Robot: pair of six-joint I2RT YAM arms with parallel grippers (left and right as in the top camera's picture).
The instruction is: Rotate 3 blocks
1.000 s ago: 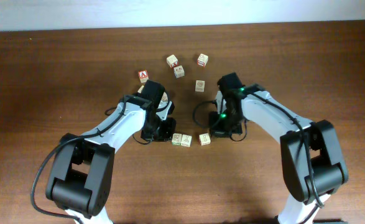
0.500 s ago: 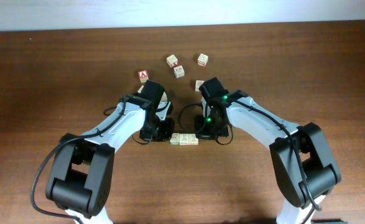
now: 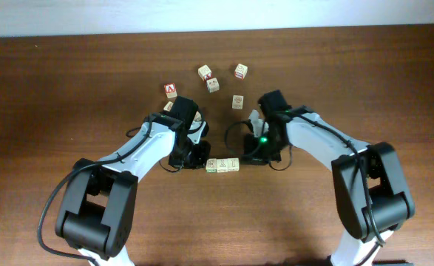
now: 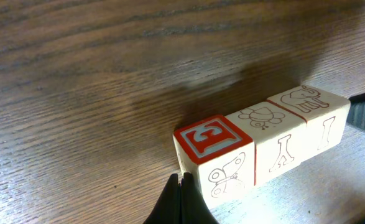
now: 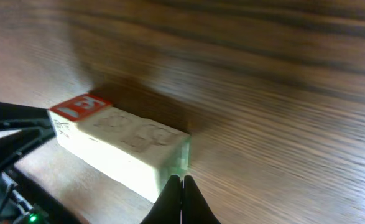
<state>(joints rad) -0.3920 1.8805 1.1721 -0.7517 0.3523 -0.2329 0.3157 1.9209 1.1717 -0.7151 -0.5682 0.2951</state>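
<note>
The left arm (image 3: 139, 151) comes in from the lower left corner, elbow bent, forearm slanting up toward the middle of the table (image 3: 46, 89), wrist tipped down. The left fingers (image 4: 178, 200) are pressed together with nothing between them, their tip touching the lower end face of the C block (image 4: 214, 160), whose top is framed in red.

Just right of that wrist the three blocks lie face to face in one straight row on the wood: the C block, the middle block (image 4: 270, 138) and the end block (image 4: 311, 115).

The right fingers (image 5: 182, 198) are likewise pressed together and empty, their tip at the end block's outer face; touching or just beside it, I cannot tell. The right arm (image 3: 320, 144) bends in from the lower right.

Beyond both wrists, well apart from the row, loose cubes lie scattered: the red A cube (image 3: 171, 90), a pale pair (image 3: 209, 78), and two more (image 3: 239, 86) to the right.

Both wrists close off the ends of the row. Bare wood runs from it to the near edge.
</note>
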